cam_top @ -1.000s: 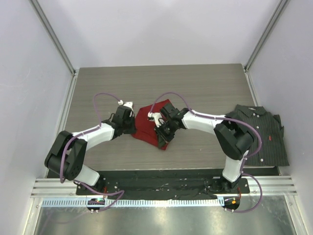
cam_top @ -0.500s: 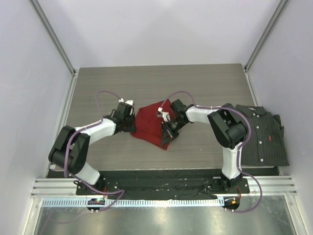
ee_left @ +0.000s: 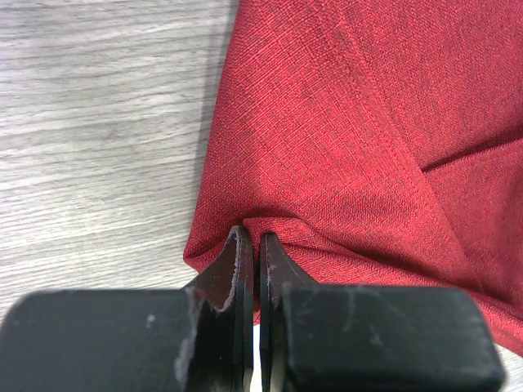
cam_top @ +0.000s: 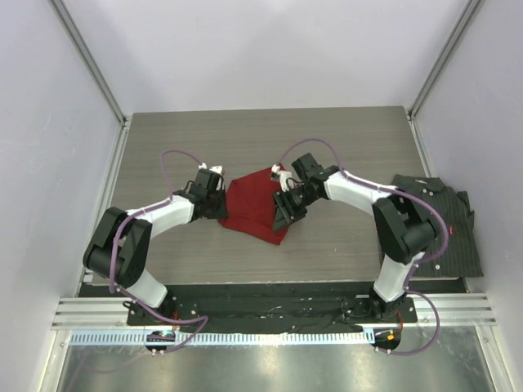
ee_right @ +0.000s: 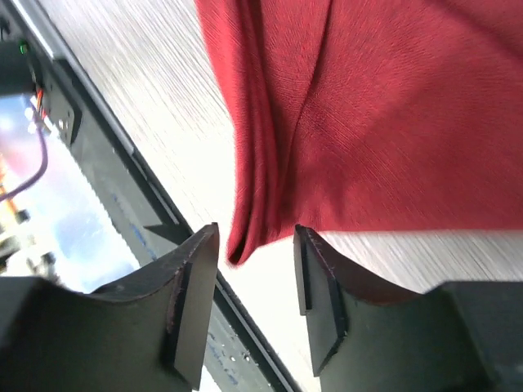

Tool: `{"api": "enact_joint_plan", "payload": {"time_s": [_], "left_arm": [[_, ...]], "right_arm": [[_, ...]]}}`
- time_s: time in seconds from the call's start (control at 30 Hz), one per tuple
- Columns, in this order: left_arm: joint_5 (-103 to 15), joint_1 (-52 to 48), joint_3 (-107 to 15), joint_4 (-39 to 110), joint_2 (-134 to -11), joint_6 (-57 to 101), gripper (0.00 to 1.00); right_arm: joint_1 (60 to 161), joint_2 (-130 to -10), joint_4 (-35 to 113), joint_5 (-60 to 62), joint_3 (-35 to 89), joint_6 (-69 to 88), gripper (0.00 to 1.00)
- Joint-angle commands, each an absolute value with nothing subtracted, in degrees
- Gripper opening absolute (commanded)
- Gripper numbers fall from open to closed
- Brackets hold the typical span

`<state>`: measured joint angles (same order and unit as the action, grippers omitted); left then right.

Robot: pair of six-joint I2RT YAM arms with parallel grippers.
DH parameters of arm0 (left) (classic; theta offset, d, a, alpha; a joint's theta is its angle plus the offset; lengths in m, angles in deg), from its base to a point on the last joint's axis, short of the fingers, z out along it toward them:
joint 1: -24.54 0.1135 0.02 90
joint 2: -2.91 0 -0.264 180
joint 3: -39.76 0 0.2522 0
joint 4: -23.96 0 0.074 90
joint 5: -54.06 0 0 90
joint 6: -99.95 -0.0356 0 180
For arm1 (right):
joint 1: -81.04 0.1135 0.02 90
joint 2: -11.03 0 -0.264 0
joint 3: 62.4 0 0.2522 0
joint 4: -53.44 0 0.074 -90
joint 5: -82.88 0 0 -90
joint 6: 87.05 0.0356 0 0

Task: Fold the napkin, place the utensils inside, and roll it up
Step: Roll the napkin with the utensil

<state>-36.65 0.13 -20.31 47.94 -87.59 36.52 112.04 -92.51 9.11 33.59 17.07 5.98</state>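
Left gripper (ee_left: pixel 253 245) is clamping the left edge of the napkin (cam_top: pixel 253 211), which is lying mid-tabletop (cam_top: pixel 343 147). Right gripper (ee_right: pixel 255 245) is standing apart, its jaws flanking a folded napkin corner, not gripping.

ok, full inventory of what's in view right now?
napkin: one, deep red, mid-table, folded over, between the two grippers
shirt: one, dark pinstriped, folded, right edge of table
utensils: none visible in any view
table: one, grey wood-grain, under everything
left gripper: one, black, shut on the napkin's left edge
right gripper: one, black, open, napkin corner loose between its fingers
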Motion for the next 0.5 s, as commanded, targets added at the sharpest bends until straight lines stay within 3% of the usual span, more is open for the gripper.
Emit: {"api": "enact_joint_plan", "payload": {"time_s": [0.0,0.3,0.47], "left_arm": [[-34.09,1.16,-20.59,49.68,-88.15,35.44,0.00],[-34.18,1.25,-20.58,49.68,-87.97,35.62,0.00],[-34.35,1.16,-20.59,49.59,-88.15,35.53,0.00]], "right_arm": [[114.42,-84.16,7.77,24.79,21.05,7.60,0.51],[124.09,-88.28,7.59,27.07,22.38,11.47,0.51],[124.54,-91.44,7.33,25.05,22.37,11.83,0.47]]}}
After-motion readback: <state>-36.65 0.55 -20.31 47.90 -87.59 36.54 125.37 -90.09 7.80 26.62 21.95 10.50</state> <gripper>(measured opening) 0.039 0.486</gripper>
